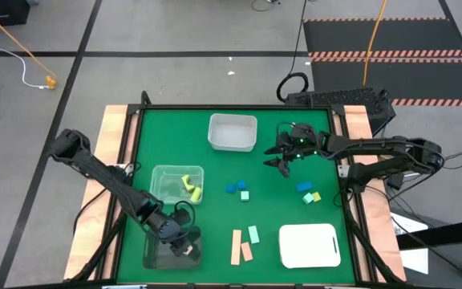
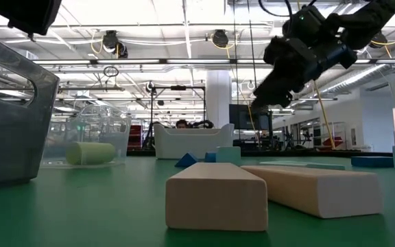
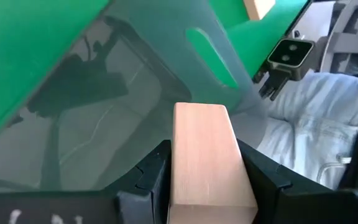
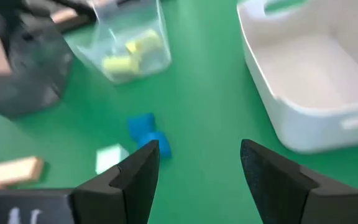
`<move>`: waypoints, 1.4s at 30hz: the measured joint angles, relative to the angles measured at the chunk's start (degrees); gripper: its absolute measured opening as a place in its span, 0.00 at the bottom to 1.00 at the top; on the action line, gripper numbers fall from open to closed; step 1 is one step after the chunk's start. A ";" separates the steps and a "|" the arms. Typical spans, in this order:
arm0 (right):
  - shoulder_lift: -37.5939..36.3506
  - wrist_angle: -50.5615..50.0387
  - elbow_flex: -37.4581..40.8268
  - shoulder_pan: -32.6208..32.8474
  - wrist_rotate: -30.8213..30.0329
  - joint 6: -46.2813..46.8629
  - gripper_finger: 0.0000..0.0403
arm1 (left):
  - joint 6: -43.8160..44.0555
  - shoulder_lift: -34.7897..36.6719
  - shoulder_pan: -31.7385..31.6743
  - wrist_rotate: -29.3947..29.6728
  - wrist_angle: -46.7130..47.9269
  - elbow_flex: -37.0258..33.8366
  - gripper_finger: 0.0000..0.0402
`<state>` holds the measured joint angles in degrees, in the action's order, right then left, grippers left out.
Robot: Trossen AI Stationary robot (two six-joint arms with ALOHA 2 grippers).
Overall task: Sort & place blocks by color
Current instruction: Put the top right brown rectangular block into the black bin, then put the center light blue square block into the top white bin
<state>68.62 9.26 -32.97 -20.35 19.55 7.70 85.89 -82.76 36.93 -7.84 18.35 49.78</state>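
The left pincer (image 3: 204, 180) is clenched on a tan-pink block (image 3: 207, 162), a plain smooth bar, above the dark tray (image 3: 104, 118) at the counter's (image 1: 175, 136) near-left corner. The block's lower end is cut off. The right pincer (image 4: 201, 165) hangs released, empty, near the white bin (image 4: 316, 81).

Grey concrete floor (image 1: 175, 32), striped black mat (image 1: 391, 40), bright ceiling lights (image 2: 184, 14) beyond.
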 joint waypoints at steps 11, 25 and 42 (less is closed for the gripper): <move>0.04 3.29 0.00 3.08 0.16 1.96 0.53 | 11.00 -0.15 -0.20 -0.14 -0.66 0.00 0.75; 1.70 9.94 0.02 11.79 -5.32 1.98 0.53 | 6.48 1.08 -7.37 -3.62 -17.54 0.00 0.80; 11.83 16.19 -0.05 33.42 -31.00 4.01 0.53 | -30.92 1.16 -7.15 15.85 -46.29 0.02 0.74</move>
<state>80.45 25.44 -33.02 13.07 -11.46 11.72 54.97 -81.60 29.78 8.02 -27.94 49.80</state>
